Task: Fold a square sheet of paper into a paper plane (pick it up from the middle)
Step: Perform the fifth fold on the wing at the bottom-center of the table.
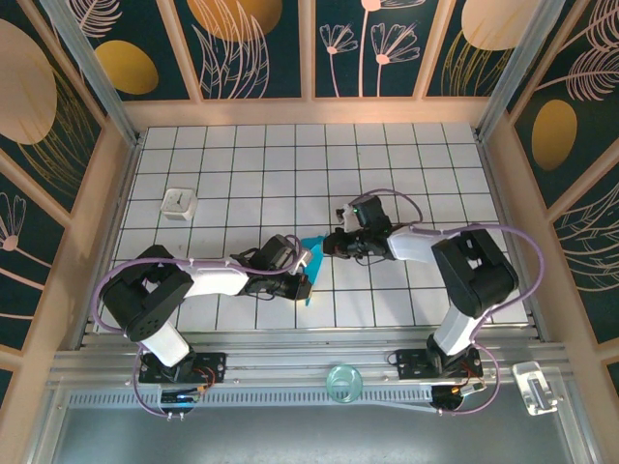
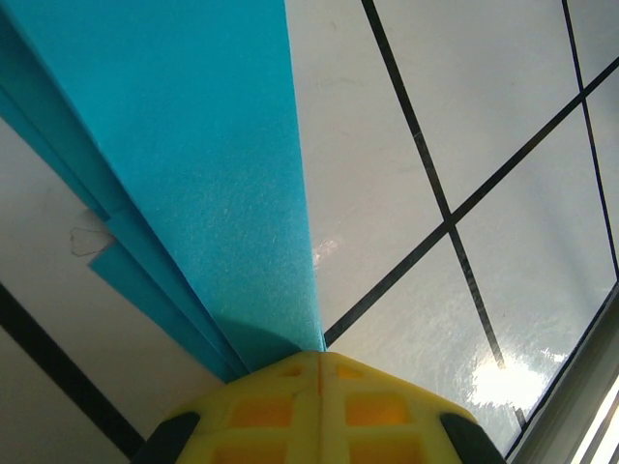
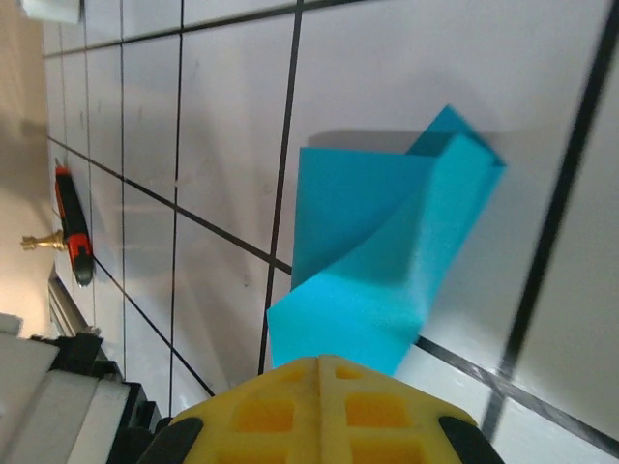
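The sheet of paper [image 1: 311,257] is blue and is no longer a flat square. It is bent over on itself. It sits in the middle of the worktop [image 1: 251,164], near the front edge, between the two arms. From the left wrist you can see a few thin layers lying one on top of another with a long straight edge [image 2: 193,145]. From the right wrist one part curls up loosely [image 3: 387,242]. I cannot tell if its low end touches the tiles.

The left end effector [image 1: 302,278] is clenched on one end of the paper, with its yellow tips [image 2: 321,372] pressed together on it. The right end effector [image 1: 335,242] is clenched on the other end in the same way [image 3: 319,372].

I think the job is in the middle of a fold. It does not look like a plane yet. The next move probably needs both arms to go together, slowly. The loose part should come down flat and line up with the straight edge. If one arm pulls too hard, the thin paper could rip or slip.

The worktop is white with dark grid lines, and it is shiny. A small white cube [image 1: 179,203] sits far off on the left. Around it are wooden posts and dark walls [image 1: 251,48] with gold and pink plant pictures.
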